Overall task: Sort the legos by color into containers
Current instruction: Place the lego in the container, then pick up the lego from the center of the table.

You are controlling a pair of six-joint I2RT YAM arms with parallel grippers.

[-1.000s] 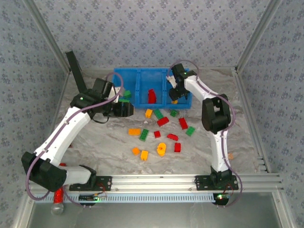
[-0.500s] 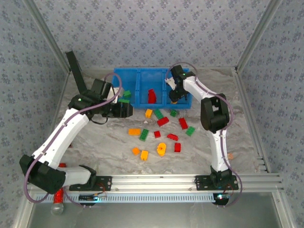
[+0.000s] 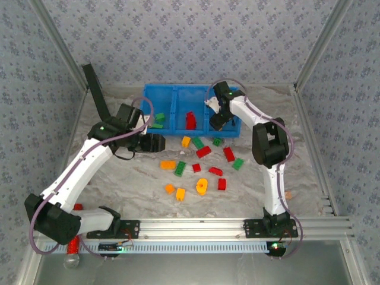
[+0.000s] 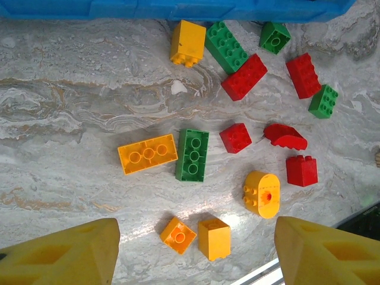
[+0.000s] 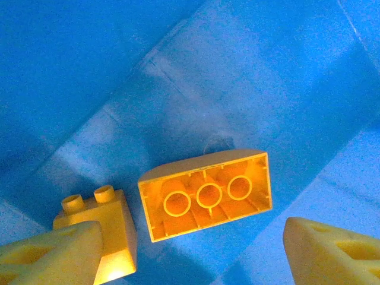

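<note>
The marbled table (image 3: 130,178) holds scattered bricks (image 4: 192,154); left tool (image 4: 193,255) and right tool (image 5: 190,249) gape empty, the right above the tray (image 3: 178,89).

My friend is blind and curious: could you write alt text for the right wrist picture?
An orange-yellow brick lies hollow side up on the floor of the blue tray, a smaller yellow brick just left of it. The right claw hangs open above, its yellow fingertips at the bottom corners.

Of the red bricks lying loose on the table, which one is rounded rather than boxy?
The arched red brick, just beside the small red cube. Its top is curved; the rest are square-edged.
</note>
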